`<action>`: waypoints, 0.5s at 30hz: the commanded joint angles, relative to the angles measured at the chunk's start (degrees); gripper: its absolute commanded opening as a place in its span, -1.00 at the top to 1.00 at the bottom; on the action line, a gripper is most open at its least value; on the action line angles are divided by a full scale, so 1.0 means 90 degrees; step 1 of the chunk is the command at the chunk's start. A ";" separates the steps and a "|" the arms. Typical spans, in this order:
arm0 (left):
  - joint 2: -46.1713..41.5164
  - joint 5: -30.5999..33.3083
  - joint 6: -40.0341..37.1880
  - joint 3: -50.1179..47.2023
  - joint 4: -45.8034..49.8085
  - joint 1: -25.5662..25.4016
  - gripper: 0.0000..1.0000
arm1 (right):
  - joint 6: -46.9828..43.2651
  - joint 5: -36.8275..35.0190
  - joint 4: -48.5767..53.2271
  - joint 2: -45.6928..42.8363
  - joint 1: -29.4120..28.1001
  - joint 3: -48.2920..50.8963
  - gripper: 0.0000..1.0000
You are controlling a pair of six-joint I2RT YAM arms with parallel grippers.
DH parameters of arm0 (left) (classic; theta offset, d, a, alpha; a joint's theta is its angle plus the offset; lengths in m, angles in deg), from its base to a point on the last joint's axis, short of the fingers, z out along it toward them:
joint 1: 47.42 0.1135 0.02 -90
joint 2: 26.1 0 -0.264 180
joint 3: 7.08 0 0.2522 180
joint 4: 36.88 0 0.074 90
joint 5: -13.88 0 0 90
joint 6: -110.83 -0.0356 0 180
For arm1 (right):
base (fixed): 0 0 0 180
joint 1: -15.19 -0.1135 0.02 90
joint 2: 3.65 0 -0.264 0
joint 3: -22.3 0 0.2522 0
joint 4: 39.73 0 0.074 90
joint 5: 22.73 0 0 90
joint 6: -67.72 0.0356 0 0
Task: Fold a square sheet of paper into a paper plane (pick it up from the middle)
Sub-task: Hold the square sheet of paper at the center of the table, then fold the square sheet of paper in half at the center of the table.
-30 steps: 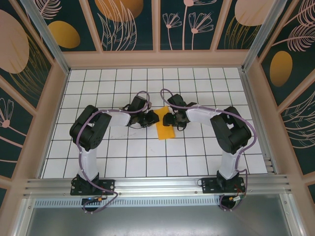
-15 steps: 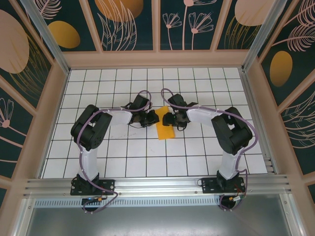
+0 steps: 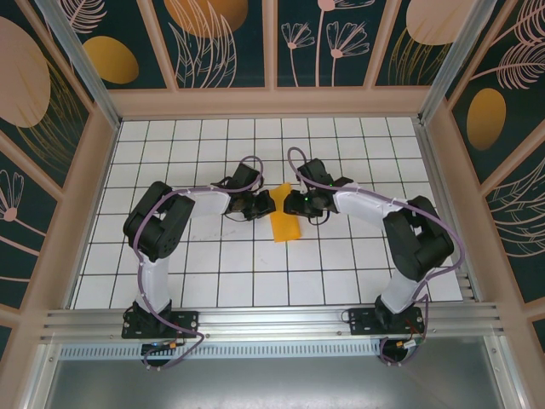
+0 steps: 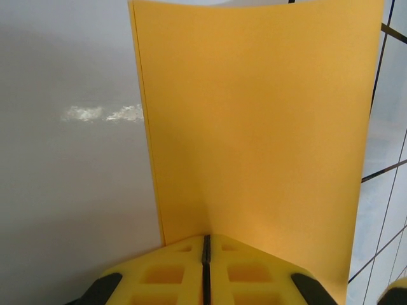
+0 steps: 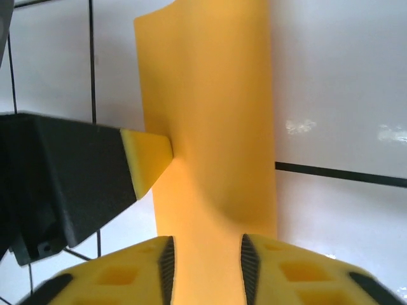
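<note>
The square sheet of paper (image 3: 285, 221) is a narrow orange-yellow strip between the two grippers at the middle of the white grid table. My left gripper (image 3: 266, 205) is shut on its left edge. In the left wrist view the yellow fingers (image 4: 165, 273) meet with the paper (image 4: 254, 127) pinched between them. My right gripper (image 3: 294, 203) sits at the paper's right side. Its jaws (image 5: 206, 270) stand apart, with the paper (image 5: 210, 114) lying below the gap. The left gripper's fingertip (image 5: 149, 159) presses the paper's edge in the right wrist view. The paper bulges slightly there.
The white grid table (image 3: 213, 273) is walled by dark floral panels (image 3: 221, 43) at the back and sides. An aluminium rail (image 3: 272, 319) runs along the near edge, where both arm bases stand.
The right arm has shifted, its elbow swinging to the right, and its jaws have narrowed above the paper. The left gripper has held its grip in place.
</note>
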 commanded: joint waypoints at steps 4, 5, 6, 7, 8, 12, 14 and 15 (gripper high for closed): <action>0.0728 0.0888 -0.0023 -0.0228 0.0845 -0.0090 0.80 | -0.0032 0.0679 -0.0122 0.0540 0.0038 -0.0420 0.75; 0.0733 0.0888 -0.0029 -0.0227 0.0850 -0.0083 0.80 | -0.0050 0.0716 -0.0131 0.0674 0.0038 -0.0514 0.78; 0.0737 0.0888 -0.0021 -0.0218 0.0859 -0.0094 0.81 | -0.0060 0.0719 -0.0102 0.0811 0.0034 -0.0632 0.81; 0.0742 0.0888 -0.0031 -0.0212 0.0866 -0.0095 0.80 | -0.0086 0.0732 -0.0070 0.0924 0.0037 -0.0728 0.83; 0.0744 0.0888 -0.0028 -0.0205 0.0879 -0.0100 0.81 | -0.0101 0.0738 -0.0040 0.1056 0.0046 -0.0841 0.86; 0.0757 0.0926 -0.0017 -0.0189 0.0938 -0.0097 0.82 | -0.0179 0.0665 0.0069 0.1456 0.0086 -0.1132 0.90; 0.0767 0.0937 0.0004 -0.0199 0.0958 -0.0101 0.83 | -0.0223 0.0675 0.0080 0.1552 0.0137 -0.1163 0.91; 0.0767 0.0946 0.0025 -0.0200 0.0958 -0.0095 0.83 | -0.0245 0.0661 0.0080 0.1584 0.0165 -0.1155 0.91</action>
